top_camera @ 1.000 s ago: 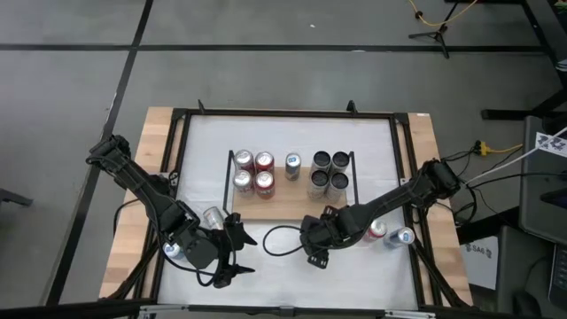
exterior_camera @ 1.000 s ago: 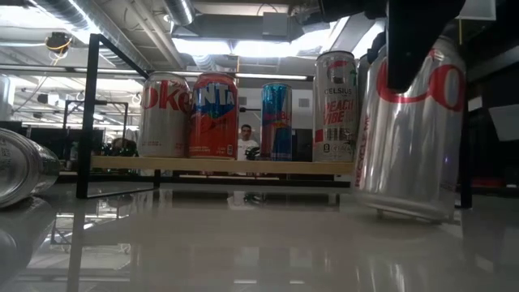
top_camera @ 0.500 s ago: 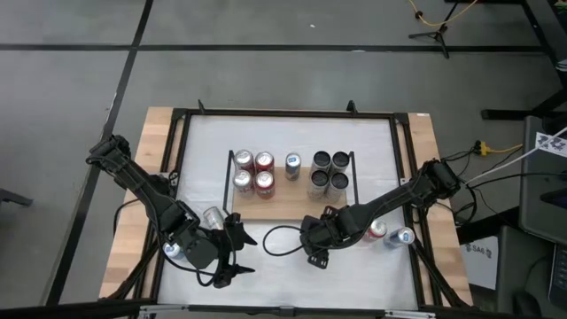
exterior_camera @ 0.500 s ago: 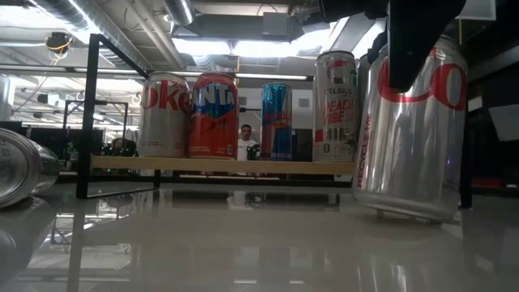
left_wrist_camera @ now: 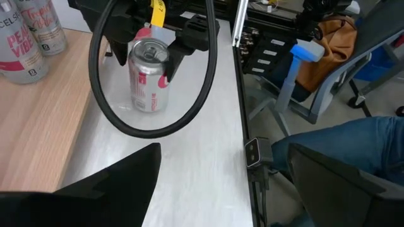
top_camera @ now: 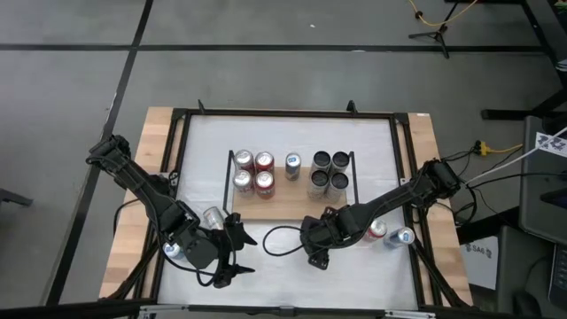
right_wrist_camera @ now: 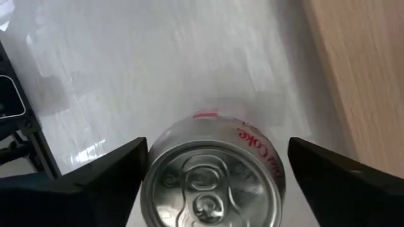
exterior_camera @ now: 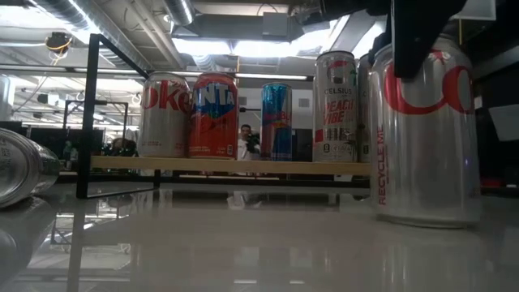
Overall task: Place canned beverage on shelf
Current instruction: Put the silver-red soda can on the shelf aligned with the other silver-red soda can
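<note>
A silver Diet Coke can [exterior_camera: 423,134] stands upright on its base on the white table, in front of the shelf's right part. My right gripper [right_wrist_camera: 218,157] is above it, pointing down, open, with one finger on each side of the can's top [left_wrist_camera: 150,53]. The shelf [top_camera: 285,202], a light wooden board with black end rails, carries several upright cans [exterior_camera: 213,115]. My left gripper [left_wrist_camera: 221,189] hangs open near the table's front left [top_camera: 232,252], with nothing between its fingers. My right gripper comes at the can from above, its fingers [right_wrist_camera: 101,173] standing close beside the rim of the can's top [right_wrist_camera: 158,154] on two opposite sides. I cannot tell whether they still touch it. The can stands flat on the table.
A silver can [top_camera: 213,217] lies on its side by my left arm, also in the low view [exterior_camera: 18,166]. Two more cans [top_camera: 390,234] lie at the right, beside my right arm. A black cable loop [top_camera: 276,239] hangs between the grippers. The table's black frame [top_camera: 182,124] borders the top.
The Diet Coke can was tilted under my right gripper, resting on one edge of its base. It now stands upright and flat on the table. Both arms have stayed in place.
</note>
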Tool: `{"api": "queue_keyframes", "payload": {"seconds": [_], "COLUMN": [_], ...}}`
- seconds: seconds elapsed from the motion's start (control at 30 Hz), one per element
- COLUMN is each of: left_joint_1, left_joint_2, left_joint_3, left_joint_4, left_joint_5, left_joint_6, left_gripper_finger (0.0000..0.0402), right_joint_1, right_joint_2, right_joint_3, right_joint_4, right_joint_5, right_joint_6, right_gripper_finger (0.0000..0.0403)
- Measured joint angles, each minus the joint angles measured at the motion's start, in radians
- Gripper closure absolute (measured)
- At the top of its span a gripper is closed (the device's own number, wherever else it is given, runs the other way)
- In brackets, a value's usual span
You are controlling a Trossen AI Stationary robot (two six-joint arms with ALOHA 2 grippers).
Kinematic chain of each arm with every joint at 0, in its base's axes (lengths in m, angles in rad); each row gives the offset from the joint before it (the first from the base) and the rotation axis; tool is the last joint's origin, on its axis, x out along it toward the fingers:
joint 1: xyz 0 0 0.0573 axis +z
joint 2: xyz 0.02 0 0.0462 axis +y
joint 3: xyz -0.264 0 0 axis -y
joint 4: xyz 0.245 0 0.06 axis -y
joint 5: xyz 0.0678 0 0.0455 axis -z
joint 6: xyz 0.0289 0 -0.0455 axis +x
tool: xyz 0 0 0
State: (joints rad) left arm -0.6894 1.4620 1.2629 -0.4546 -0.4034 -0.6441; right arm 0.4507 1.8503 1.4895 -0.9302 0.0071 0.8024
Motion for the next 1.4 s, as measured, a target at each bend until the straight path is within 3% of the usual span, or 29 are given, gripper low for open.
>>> {"api": "queue_keyframes", "payload": {"seconds": [0.23, 0.5, 0.67, 0.83, 1.4], "left_joint_1": [0.000, 0.000, 0.000, 0.000, 0.000], "left_joint_2": [0.000, 0.000, 0.000, 0.000, 0.000], "left_joint_3": [0.000, 0.000, 0.000, 0.000, 0.000], "left_joint_4": [0.000, 0.000, 0.000, 0.000, 0.000], "left_joint_5": [0.000, 0.000, 0.000, 0.000, -0.007], "left_joint_6": [0.000, 0.000, 0.000, 0.000, 0.000], "left_gripper_finger": [0.0066, 0.0066, 0.0066, 0.0066, 0.0066], "right_joint_1": [0.000, 0.000, 0.000, 0.000, 0.000], "right_joint_2": [0.000, -0.013, -0.024, -0.024, -0.024], "right_joint_3": [0.000, 0.000, 0.000, 0.000, 0.000], "right_joint_4": [-0.001, 0.001, 0.015, 0.016, -0.012], "right_joint_5": [0.000, 0.002, -0.004, -0.071, -0.095], "right_joint_6": [-0.029, -0.347, -0.627, -0.867, -1.422], "right_gripper_finger": [0.0008, 0.0013, 0.0014, 0.0015, 0.0015]}}
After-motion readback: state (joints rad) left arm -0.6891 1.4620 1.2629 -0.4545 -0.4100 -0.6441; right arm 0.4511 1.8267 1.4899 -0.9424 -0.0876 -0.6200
